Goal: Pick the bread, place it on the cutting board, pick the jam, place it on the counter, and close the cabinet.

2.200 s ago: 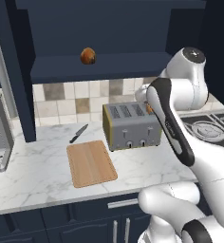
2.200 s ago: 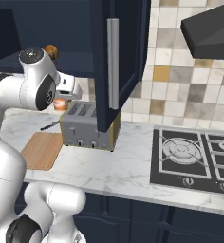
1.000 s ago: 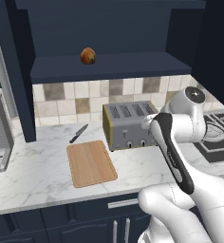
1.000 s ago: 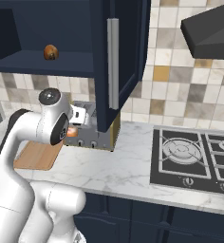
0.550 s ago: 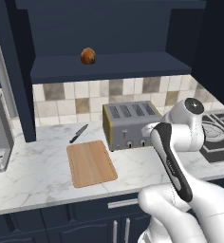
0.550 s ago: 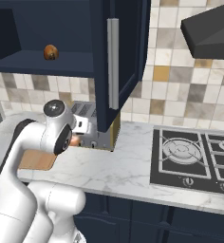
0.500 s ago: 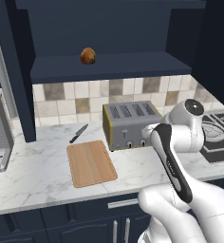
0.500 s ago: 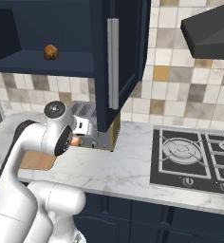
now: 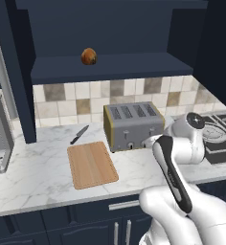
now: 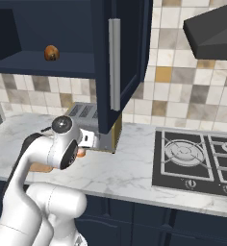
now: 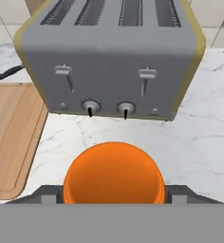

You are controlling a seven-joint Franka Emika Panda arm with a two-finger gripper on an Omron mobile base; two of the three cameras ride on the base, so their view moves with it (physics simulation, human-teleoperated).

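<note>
Arm (image 9: 175,177): glossy white rounded shells, fat tubular links. Long dark grey/black inlay strip runs along the link nearest the toaster (image 9: 133,126), small pale mark on it. Joint cap on toaster side is a dark disc with a light centre (image 10: 63,124); black seam rings between segments. Tool (image 11: 114,195): grey, blocky, small white housing behind it. Cables, screws: cannot tell.

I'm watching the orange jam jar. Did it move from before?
Yes. The jam came down from beside the toaster's top toward the counter in front.
</note>
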